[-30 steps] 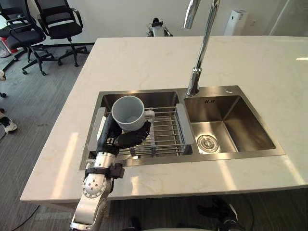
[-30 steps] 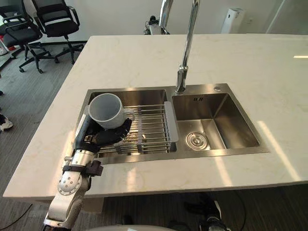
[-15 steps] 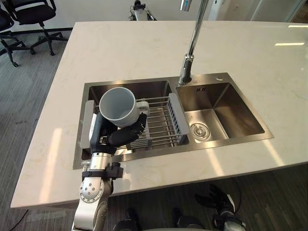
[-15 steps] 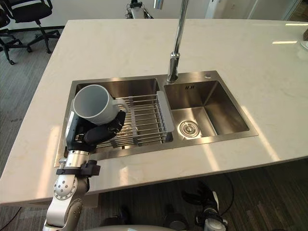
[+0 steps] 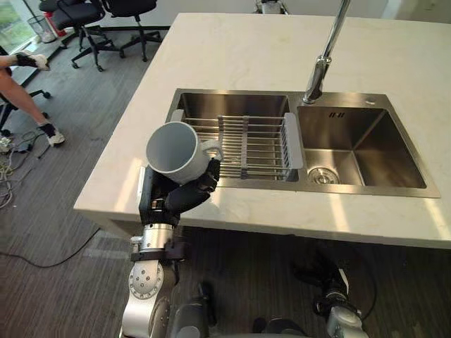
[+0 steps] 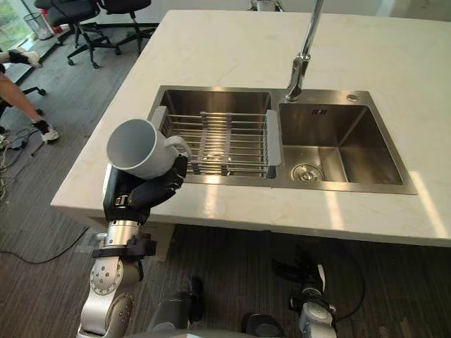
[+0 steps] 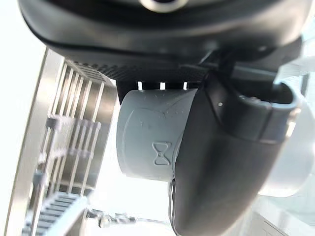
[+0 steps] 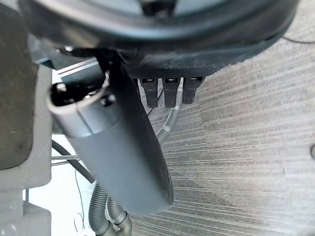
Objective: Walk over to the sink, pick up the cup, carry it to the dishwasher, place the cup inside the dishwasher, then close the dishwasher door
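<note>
A grey cup (image 5: 173,148) with a handle is held tilted, mouth up and towards the left, in my left hand (image 5: 176,201), whose fingers and thumb curl round its lower side. Hand and cup hang at the near left edge of the countertop (image 5: 246,49), in front of the sink's left basin (image 5: 232,102). In the left wrist view the cup's grey wall (image 7: 147,142) lies against the palm with the thumb (image 7: 221,162) across it. My right hand (image 8: 123,147) hangs low over the grey floor with relaxed fingers, holding nothing.
A wire drying rack (image 5: 254,141) spans the left basin. The faucet (image 5: 324,60) rises between the two basins, and the right basin (image 5: 359,151) has a drain. Office chairs (image 5: 84,14) stand at the far left, and a person's legs (image 5: 21,91) show at the left edge.
The camera has drawn back and turned. My left hand has brought the cup out from over the rack to the counter's near left edge, still held.
</note>
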Robot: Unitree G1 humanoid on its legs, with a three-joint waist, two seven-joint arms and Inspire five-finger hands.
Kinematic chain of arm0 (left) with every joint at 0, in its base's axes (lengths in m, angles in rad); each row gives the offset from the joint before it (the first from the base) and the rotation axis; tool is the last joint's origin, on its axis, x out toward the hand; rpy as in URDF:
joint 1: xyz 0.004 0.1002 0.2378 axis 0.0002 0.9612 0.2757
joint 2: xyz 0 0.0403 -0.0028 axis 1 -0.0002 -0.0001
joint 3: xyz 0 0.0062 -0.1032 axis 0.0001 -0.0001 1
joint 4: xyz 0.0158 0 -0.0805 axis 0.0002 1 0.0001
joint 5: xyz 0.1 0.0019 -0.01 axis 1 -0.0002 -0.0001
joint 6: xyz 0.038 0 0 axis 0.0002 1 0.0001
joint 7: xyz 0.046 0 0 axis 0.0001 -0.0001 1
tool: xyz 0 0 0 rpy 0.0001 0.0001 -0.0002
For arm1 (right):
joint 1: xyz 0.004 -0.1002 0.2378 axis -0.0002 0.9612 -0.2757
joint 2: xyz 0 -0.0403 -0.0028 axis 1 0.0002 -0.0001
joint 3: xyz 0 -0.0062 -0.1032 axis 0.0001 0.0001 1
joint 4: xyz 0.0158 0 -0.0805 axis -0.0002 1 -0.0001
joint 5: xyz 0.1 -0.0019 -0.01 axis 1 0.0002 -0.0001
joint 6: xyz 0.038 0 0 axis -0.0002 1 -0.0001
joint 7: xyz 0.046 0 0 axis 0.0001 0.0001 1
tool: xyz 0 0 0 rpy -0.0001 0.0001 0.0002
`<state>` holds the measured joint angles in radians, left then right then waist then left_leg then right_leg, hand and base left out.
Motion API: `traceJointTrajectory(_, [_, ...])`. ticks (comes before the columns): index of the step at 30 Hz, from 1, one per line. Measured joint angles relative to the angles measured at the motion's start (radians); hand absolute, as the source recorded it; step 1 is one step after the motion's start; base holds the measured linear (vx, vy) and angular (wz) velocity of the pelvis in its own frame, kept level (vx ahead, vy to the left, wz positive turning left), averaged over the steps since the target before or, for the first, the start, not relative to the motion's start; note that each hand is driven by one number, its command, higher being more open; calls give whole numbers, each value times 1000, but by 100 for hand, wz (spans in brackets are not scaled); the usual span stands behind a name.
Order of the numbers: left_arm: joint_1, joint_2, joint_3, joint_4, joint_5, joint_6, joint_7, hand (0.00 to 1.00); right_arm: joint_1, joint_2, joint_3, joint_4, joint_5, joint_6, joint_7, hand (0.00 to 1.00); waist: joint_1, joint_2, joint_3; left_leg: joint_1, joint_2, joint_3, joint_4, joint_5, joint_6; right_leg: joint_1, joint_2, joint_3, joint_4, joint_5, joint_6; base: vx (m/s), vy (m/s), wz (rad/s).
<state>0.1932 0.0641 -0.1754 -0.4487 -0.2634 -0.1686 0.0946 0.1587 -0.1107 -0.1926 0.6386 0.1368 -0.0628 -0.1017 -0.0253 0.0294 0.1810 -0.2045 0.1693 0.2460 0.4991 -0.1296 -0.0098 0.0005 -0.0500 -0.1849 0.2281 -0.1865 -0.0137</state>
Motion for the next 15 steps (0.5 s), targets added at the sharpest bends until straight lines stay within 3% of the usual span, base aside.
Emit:
traceJointTrajectory(2, [-22,-4,-11,6,-14,-1,-10,30,10,0,-3,0,0,0,-1,90,-17,12,-10,94,23,5,-17,-45,-19,-10,-10,-32,-13,22,11,-187,100,57])
traceJointTrajectory(4, [-63,-7,-27,49,-14,-11,-9,30,21,1,-36,0,0,0,-3,90,-34,66,-58,216,14,6,-298,-33,-65,-52,-9,-78,-42,55,40,-158,188,65])
traceJointTrajectory(5, [-74,-6,-29,60,-14,-11,-10,30,20,2,-39,4,0,0,-4,90,-37,78,-66,226,10,9,-354,-24,-83,-59,-8,-91,-51,66,47,-135,228,51])
traceJointTrajectory(6, [-80,3,-28,85,-14,-10,-8,30,16,16,-36,19,0,3,-2,90,-37,60,-65,239,-13,5,-402,9,-89,-58,-29,-97,-64,85,57,-104,198,28])
traceJointTrajectory(9, [-70,32,-22,147,-14,-8,-6,30,30,51,-36,20,0,3,9,90,-24,30,-76,244,-48,3,-390,11,-83,-34,-59,-100,-82,110,78,-79,134,13])
traceJointTrajectory(15, [-42,38,-13,149,-14,-8,-8,30,10,53,-35,42,-2,3,15,90,-15,17,-83,237,-75,2,-381,14,-51,-27,-81,-95,-103,147,88,-98,69,2])
